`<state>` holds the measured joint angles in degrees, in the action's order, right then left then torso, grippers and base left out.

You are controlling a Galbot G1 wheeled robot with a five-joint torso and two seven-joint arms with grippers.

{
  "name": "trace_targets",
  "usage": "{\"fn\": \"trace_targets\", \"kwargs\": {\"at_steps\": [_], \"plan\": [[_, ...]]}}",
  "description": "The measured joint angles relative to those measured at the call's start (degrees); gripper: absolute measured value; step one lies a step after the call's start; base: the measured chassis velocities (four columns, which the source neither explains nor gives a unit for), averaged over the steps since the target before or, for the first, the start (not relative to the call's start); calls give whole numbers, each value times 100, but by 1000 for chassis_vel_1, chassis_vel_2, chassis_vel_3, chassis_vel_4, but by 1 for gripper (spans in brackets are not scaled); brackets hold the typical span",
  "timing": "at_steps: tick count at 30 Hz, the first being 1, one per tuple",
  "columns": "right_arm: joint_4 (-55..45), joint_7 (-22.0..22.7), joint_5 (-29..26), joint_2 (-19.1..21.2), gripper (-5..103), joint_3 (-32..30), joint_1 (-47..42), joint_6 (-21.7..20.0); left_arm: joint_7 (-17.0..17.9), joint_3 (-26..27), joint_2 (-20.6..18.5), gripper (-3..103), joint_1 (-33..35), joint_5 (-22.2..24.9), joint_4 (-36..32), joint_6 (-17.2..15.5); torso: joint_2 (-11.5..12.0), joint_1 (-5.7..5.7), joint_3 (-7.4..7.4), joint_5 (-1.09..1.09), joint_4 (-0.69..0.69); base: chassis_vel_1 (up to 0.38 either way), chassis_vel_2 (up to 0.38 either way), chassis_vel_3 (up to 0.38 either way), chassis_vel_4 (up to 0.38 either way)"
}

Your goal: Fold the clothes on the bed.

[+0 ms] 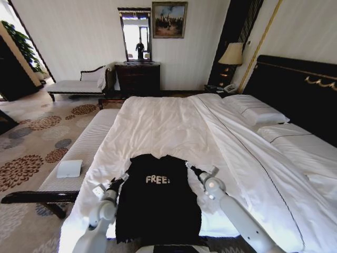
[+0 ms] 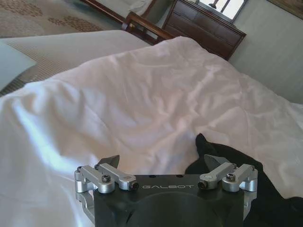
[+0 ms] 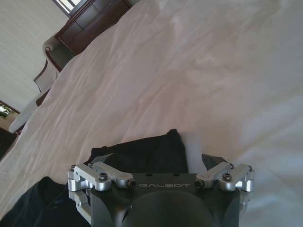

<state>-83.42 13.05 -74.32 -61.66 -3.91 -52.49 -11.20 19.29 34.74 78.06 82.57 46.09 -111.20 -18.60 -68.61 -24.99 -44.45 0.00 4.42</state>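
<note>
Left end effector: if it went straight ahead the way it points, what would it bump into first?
Probably the white duvet of the bed. The left end effector is open, and only the T-shirt's sleeve edge lies beside its path.

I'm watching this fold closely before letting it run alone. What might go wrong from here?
Both claws are open beside the T-shirt's shoulders. The left claw sits mostly over white duvet, so it might pinch bedding instead of the sleeve. The right claw is over the sleeve's edge and could catch too little cloth. The shirt's hem hangs near the bed's edge, so a tug may drag it off.
</note>
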Motion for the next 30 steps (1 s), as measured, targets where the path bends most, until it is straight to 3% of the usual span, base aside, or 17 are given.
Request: {"fn": "trace_targets", "kwargs": {"at_steps": [10,14,16,17,18,20,22,23,25,30], "plan": [[430,52,45,-395,101,4,354,134,-8,219,4,100,162,52,-106,42,0,0,0,0,-1,0,0,0,0],[428,109,82,-358,91,-85,261,141,-8,212,2,100,139,68,-106,42,0,0,0,0,0,0,0,0,0],[418,116,110,-347,80,-137,195,142,-7,180,5,100,127,69,-106,42,0,0,0,-1,1,0,0,0,0],[413,124,129,-350,80,-168,162,143,-4,159,5,100,118,69,-106,42,0,0,0,0,1,0,0,0,0],[413,135,143,-360,70,-189,143,143,-1,145,5,100,109,69,-106,41,0,0,0,0,1,0,0,0,0],[412,147,158,-374,70,-211,127,143,1,130,0,100,93,69,-102,38,0,0,0,0,0,0,0,0,0],[417,158,177,-383,58,-241,110,142,4,121,-19,100,63,72,-70,33,0,0,0,0,0,0,0,0,0],[417,158,177,-383,58,-241,110,142,4,121,-19,100,63,72,-70,33,0,0,0,0,0,0,0,0,0],[427,168,187,-384,47,-277,94,142,5,116,-38,100,35,107,-26,29,0,0,0,0,0,0,0,0,0],[429,169,212,-384,32,-339,45,157,5,68,-54,100,-49,207,61,13,0,0,0,0,0,0,0,0,0]]}}
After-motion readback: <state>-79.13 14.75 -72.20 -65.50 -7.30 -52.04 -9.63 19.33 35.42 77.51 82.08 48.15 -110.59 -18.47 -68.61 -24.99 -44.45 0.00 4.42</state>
